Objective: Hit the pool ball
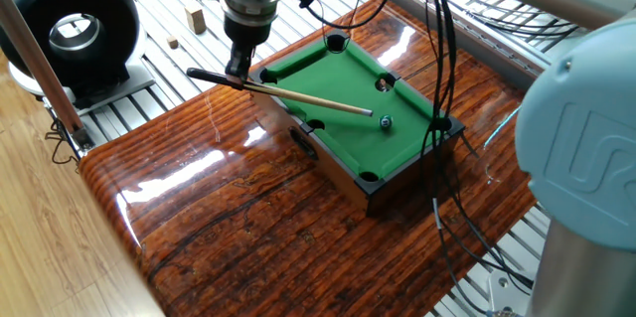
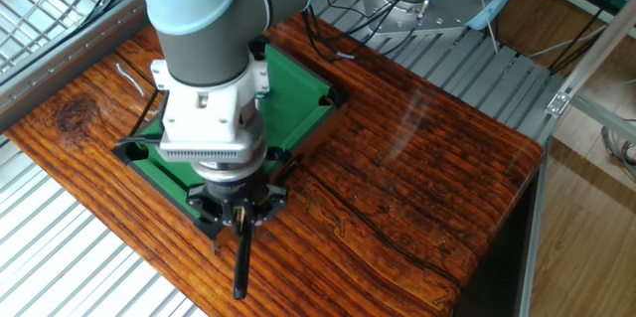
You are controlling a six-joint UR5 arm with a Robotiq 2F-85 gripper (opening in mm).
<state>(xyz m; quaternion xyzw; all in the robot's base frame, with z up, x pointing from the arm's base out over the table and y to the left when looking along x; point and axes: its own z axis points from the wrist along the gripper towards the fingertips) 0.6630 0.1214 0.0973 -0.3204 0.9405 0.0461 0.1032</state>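
- One gripper [image 1: 237, 67], its fingers clamped together on the dark butt end of one cue stick [image 1: 298, 97]; in the other fixed view the gripper [image 2: 238, 220] points straight down and the dark butt pokes out below it.
- One pool ball [image 1: 386, 121], small and glossy, on the green felt just off the cue's pale tip, a small gap between them. From the middle of the felt it lies at about 3 o'clock, toward the corner pocket at the right.
- One mini pool table [image 1: 343, 183] with black pockets at the corners and along the sides; six pockets show in this view. In the other fixed view the arm hides the ball.
- One wooden tabletop [image 1: 229, 218], glossy.
- One black ring-shaped device [image 1: 70, 29] at 10 o'clock of the mini table.
- Two small wooden blocks [image 1: 196, 16] on the slatted metal.
- Writing: raised letters, seemingly "UR", on the arm's light blue cap [image 1: 586, 153].
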